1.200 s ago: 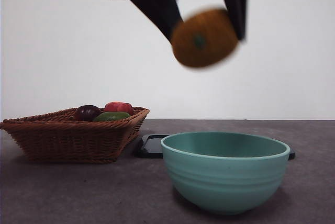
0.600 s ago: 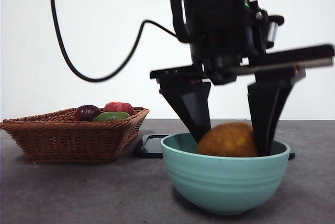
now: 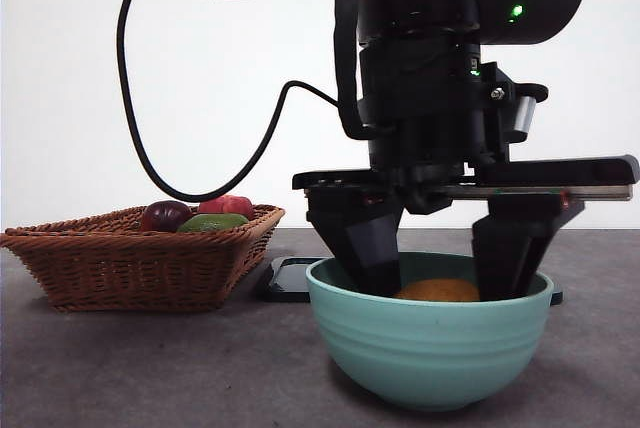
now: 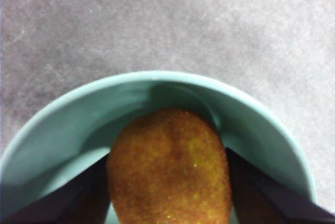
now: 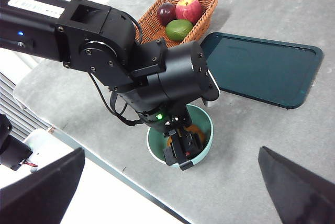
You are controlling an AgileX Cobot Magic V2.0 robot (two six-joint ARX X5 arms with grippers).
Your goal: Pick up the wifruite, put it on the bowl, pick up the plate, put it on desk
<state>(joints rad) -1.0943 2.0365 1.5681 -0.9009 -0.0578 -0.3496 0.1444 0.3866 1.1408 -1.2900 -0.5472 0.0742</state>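
Observation:
The orange-brown wifruite [image 3: 440, 293] sits low inside the mint-green bowl [image 3: 430, 348], with only its top showing over the rim. My left gripper [image 3: 438, 283] reaches down into the bowl, its two black jaws pressed against both sides of the fruit. The left wrist view shows the wifruite [image 4: 168, 166] close up between the jaws, with the bowl [image 4: 157, 85] curving round it. A dark teal plate [image 5: 261, 69] lies flat on the grey desk [image 5: 272, 4] behind the bowl [image 5: 205, 124]. My right gripper [image 5: 171, 149] hangs open high above the table.
A wicker basket [image 3: 140, 258] at the left holds a dark purple fruit [image 3: 165, 215], a red one [image 3: 226, 205] and a green one [image 3: 212, 222]. The left arm's cable [image 3: 150, 138] loops above it. The desk's front edge [image 5: 94, 156] runs close to the bowl.
The left gripper has come down with the wifruite from high above the bowl into it. The fruit now sits lower than half a second ago.

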